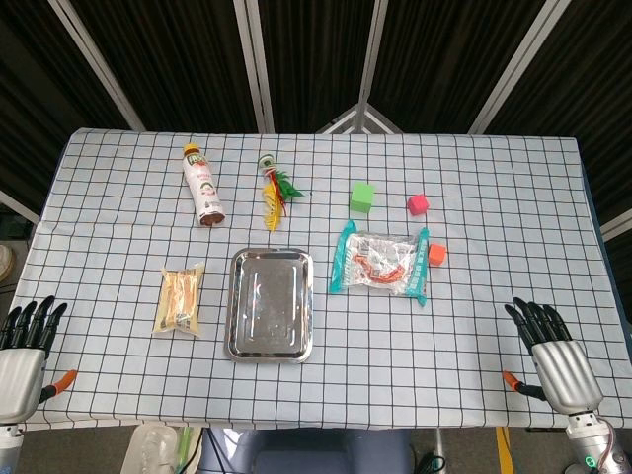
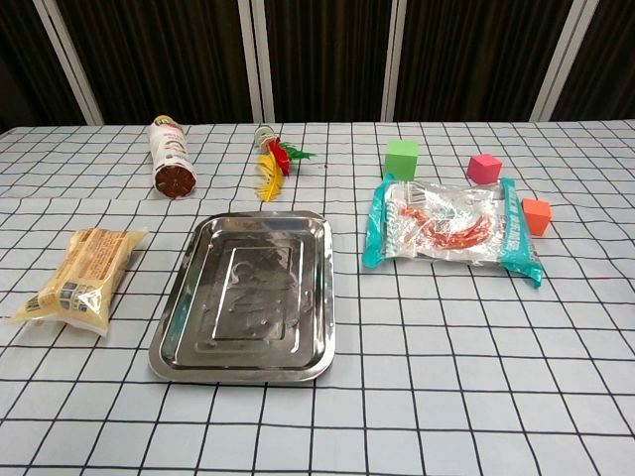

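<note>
Left hand point(image 1: 25, 341) and right hand point(image 1: 551, 341) seemingly released, fingers apart, near table point(image 1: 494, 197) edges.

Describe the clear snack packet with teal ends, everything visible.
The clear plastic snack packet with teal sealed ends lies flat on the checked tablecloth, to the right of the shiny rectangular metal tray and apart from it. It is crinkled, glossy film, apparently unopened, with red-orange curved pieces and white printing showing through. Its long axis runs roughly left to right. The small orange cube sits close by its right end, seeming to touch it in the head view; the green cube stands just behind. No hand touches it.
</note>
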Motion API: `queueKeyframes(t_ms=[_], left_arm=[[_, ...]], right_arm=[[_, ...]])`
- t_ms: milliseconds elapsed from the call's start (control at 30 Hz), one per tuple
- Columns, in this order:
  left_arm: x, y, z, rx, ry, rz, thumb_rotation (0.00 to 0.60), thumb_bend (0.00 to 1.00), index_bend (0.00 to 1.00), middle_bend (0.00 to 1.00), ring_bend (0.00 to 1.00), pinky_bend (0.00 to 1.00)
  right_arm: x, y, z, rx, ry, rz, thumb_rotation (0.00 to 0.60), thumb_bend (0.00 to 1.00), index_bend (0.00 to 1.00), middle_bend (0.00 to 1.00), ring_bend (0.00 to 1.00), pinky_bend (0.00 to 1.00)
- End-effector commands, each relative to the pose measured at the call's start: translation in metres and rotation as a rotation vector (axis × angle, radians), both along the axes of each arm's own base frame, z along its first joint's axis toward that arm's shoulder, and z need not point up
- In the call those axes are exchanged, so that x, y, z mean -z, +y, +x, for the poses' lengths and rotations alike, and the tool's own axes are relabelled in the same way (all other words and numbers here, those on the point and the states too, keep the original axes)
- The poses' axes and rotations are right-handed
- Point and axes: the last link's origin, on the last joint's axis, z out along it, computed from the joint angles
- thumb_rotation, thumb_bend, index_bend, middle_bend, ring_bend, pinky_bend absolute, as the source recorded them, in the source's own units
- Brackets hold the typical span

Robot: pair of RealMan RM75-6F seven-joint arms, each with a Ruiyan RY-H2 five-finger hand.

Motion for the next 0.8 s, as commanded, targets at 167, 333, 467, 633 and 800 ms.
queueKeyframes(t_ms=[167,333,467,633,800], left_arm=[[0.004,0.007,0.003,0.005,0.005,-0.008,0.6,0.03,0.0,0.0,0.0,0.04],[0.023,0.037,0.006,0.014,0.051,-0.049,0.6,0.03,0.0,0.0,0.0,0.17],[0.04,0.071,0.009,0.008,0.112,-0.085,0.6,0.03,0.0,0.0,0.0,0.12],[0.077,0.111,0.029,0.066,0.132,-0.222,0.6,0.03,0.0,0.0,0.0,0.07],[0.101,0.129,0.041,0.109,0.155,-0.283,0.6,0.03,0.0,0.0,0.0,0.04]], right_arm=[[0.001,-0.002,-0.002,0.007,0.0,0.014,0.6,0.25,0.0,0.0,0.0,0.02],[0.001,-0.002,-0.004,0.014,0.0,0.024,0.6,0.25,0.0,0.0,0.0,0.02],[0.003,-0.005,-0.005,0.019,-0.004,0.03,0.6,0.25,0.0,0.0,0.0,0.02],[0.004,-0.013,-0.005,0.031,-0.008,0.026,0.6,0.25,0.0,0.0,0.0,0.02],[0.006,-0.016,-0.003,0.035,-0.005,0.023,0.6,0.25,0.0,0.0,0.0,0.02]])
